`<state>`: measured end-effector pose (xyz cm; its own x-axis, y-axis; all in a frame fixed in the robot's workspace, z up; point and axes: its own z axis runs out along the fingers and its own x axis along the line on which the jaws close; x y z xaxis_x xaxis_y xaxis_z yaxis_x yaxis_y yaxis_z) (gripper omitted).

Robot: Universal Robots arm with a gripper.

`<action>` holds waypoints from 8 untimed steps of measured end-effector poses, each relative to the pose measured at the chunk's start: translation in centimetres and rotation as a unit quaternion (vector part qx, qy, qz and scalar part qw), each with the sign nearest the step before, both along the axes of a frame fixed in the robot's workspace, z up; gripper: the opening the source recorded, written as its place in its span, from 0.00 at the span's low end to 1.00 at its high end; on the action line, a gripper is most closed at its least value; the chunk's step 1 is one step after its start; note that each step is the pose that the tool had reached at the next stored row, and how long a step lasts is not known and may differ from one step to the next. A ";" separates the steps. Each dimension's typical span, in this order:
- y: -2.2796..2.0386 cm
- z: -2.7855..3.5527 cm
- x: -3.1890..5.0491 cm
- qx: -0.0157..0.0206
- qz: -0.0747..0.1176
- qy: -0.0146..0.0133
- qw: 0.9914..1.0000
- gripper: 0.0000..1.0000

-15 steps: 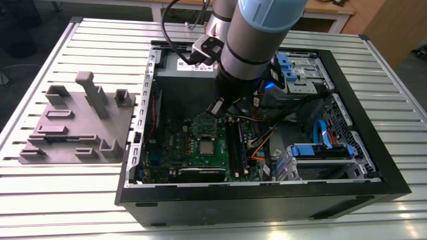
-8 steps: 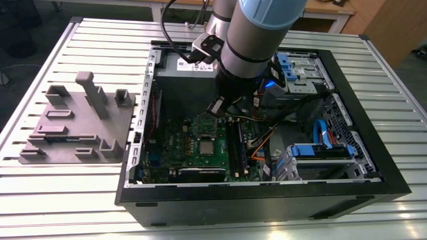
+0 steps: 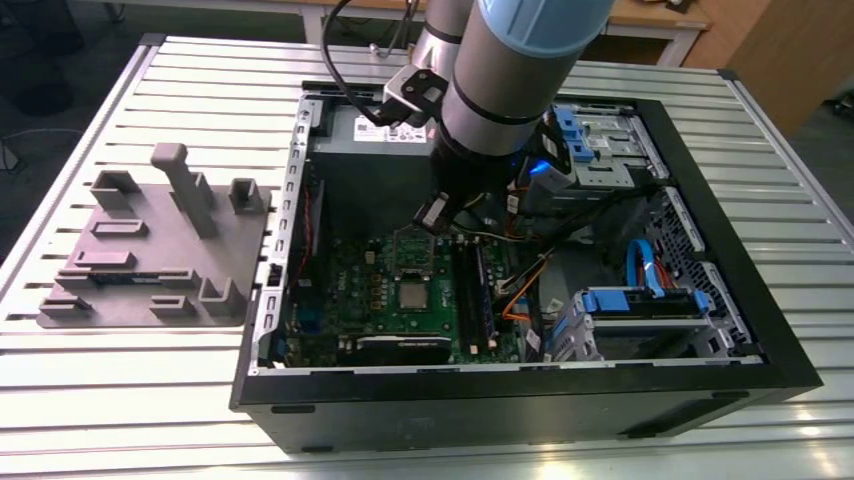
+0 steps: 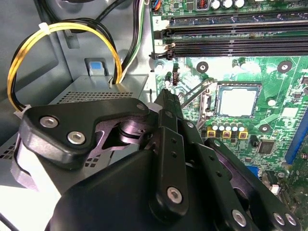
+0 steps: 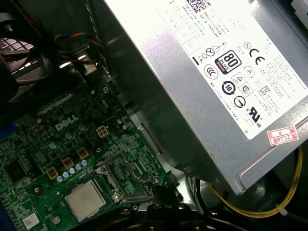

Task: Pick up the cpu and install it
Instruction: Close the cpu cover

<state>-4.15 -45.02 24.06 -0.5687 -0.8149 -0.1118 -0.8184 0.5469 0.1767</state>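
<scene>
The cpu, a small square chip with a dull silver top, lies flat in its socket in the middle of the green motherboard inside the open computer case. It shows in both wrist views, with the socket's metal frame folded open beside it. My gripper hangs above the board, off to one side of the cpu toward the power supply. Its fingers meet at the tip, shut with nothing between them and apart from the chip.
A big grey power supply with a white label stands close beside the gripper. Yellow cables loop near it. Memory slots run along the board. Blue drive brackets fill the case's far side. A grey fixture tray lies on the exterior view's left.
</scene>
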 end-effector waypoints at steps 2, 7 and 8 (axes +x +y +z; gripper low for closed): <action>0.00 0.00 0.00 0.000 0.000 0.000 1.000 0.10; -0.02 0.12 0.00 0.000 0.000 0.000 1.000 0.10; -0.02 0.12 0.00 0.000 0.000 0.000 1.000 0.10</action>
<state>-4.14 -45.04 24.19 -0.5687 -0.8149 -0.1118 -0.8184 0.5468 0.1770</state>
